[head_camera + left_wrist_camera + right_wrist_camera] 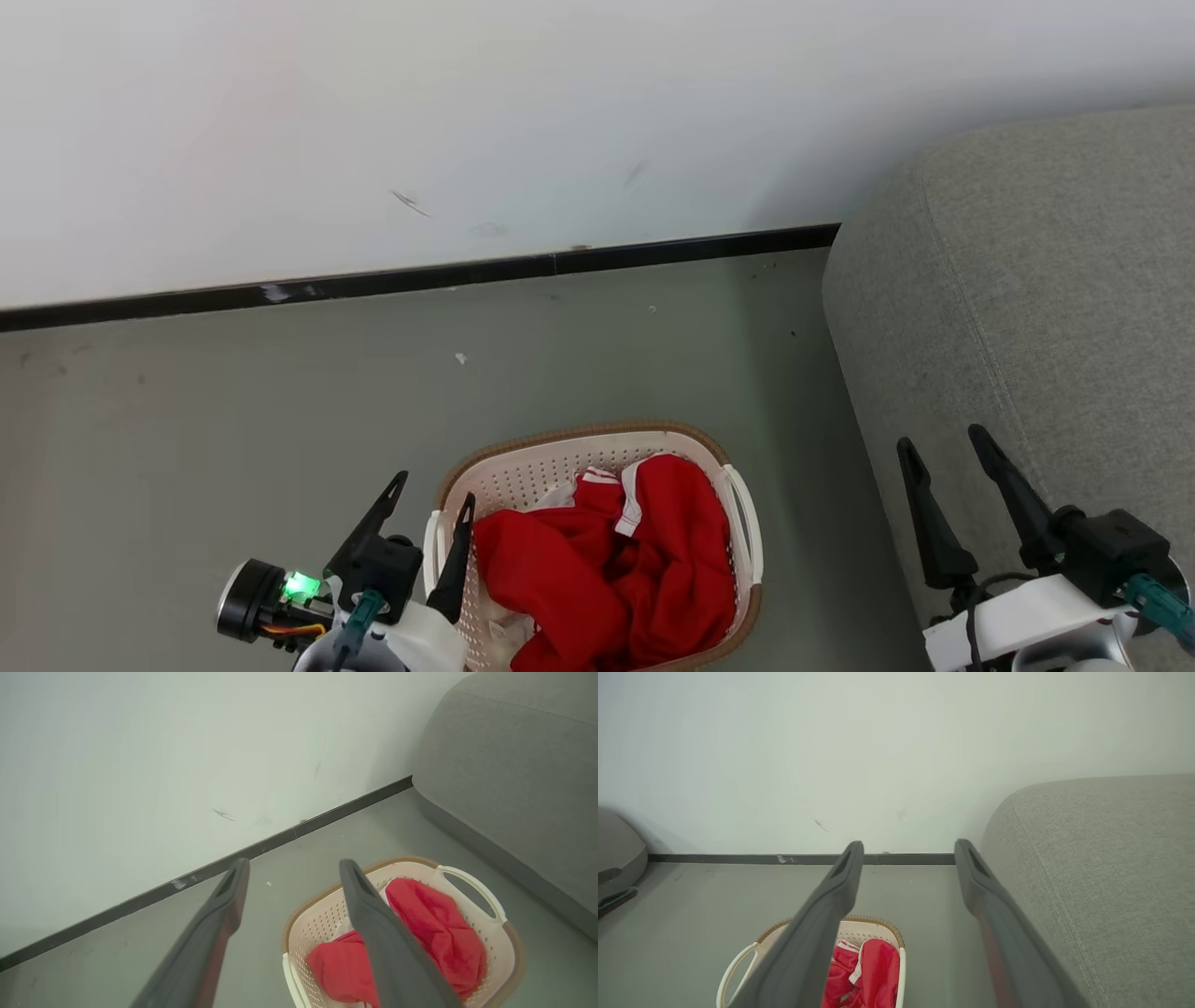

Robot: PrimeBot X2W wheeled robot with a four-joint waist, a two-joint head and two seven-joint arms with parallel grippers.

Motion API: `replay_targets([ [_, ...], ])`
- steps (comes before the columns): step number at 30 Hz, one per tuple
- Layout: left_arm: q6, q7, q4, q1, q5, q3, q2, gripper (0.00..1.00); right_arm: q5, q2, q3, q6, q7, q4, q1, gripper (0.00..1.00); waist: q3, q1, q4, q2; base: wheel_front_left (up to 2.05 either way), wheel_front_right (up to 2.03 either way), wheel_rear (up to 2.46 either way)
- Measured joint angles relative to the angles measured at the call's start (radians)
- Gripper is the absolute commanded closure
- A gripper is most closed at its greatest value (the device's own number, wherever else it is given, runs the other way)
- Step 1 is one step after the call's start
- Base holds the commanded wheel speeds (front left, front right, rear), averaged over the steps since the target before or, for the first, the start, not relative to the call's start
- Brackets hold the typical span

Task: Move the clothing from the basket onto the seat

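Note:
Red clothing with white trim lies heaped in the cream basket on the floor at the bottom middle of the head view. My left gripper hangs open above the basket's left rim, holding nothing. The grey seat fills the right side. My right gripper stands open over the seat's front edge, also empty. The left wrist view looks down past my open left gripper onto the basket and the clothing. In the right wrist view the clothing sits in the basket beside the seat.
A white wall with a black skirting strip runs behind the basket. Bare grey floor lies between the wall and the basket. A dark grey object stands at the far left of the right wrist view.

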Motion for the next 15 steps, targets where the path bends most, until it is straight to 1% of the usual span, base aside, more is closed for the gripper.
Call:
replay_targets([
  [5, -0.01, 0.017, 0.05, -0.048, 0.018, -0.028, -0.003, 0.0, 0.0, 0.0, -0.011, 0.0, 0.0, -0.025, -0.009, 0.0, 0.047, 0.0, -0.013, 0.0, 0.0, 0.0, 0.0],
  [11, -0.021, 0.025, 0.112, -0.109, 0.032, -0.061, -0.007, 0.0, 0.002, 0.0, -0.013, 0.0, 0.0, -0.065, -0.065, 0.0, 0.11, 0.0, -0.031, 0.0, 0.0, 0.0, 0.0],
  [15, -0.026, 0.034, 0.157, -0.143, 0.063, -0.082, -0.009, 0.0, 0.005, 0.0, -0.011, 0.0, 0.0, -0.09, -0.099, 0.0, 0.156, 0.0, -0.044, 0.0, 0.0, 0.0, 0.0],
])
